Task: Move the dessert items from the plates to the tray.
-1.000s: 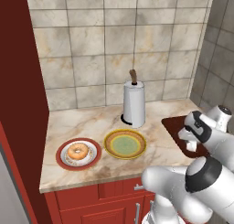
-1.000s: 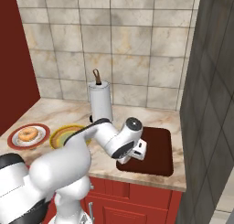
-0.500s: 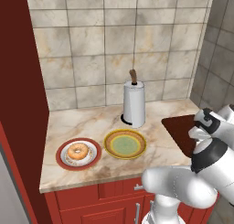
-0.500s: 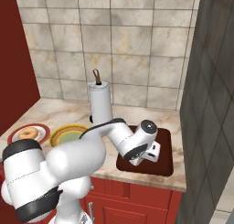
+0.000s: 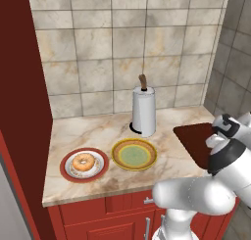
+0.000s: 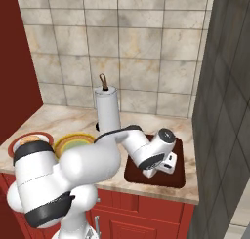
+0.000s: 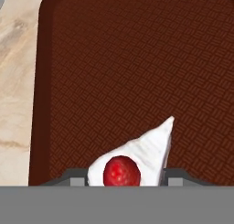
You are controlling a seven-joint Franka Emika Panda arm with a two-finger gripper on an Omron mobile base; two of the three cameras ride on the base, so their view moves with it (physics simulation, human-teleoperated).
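Observation:
My gripper (image 7: pixel 125 176) is shut on the white cake wedge (image 7: pixel 137 157) with its red topping, which sits between the two fingertips. It hangs low over the dark reddish-brown tray (image 7: pixel 137 72), and in the right base view the gripper (image 6: pixel 164 165) is above the tray (image 6: pixel 179 173). The orange-brown ring donut (image 5: pixel 83 162) lies on the red-rimmed plate (image 5: pixel 66 170) at the counter's left. Beside it, the yellow-rimmed plate (image 5: pixel 134 154) with the olive-green centre is bare. From the left base view, the tray (image 5: pixel 195 140) is partly hidden by my arm.
A white paper towel roll (image 5: pixel 143 111) on a holder stands behind the yellow plate. A tiled wall runs along the back and a grey wall (image 6: pixel 224 87) closes the right side, near the tray. Marble counter (image 7: pixel 16 81) borders the tray's left edge.
My arm has swung right from the tray's near-left edge to over the tray's middle, with the cake wedge still in the gripper. Donut and plates have not moved.

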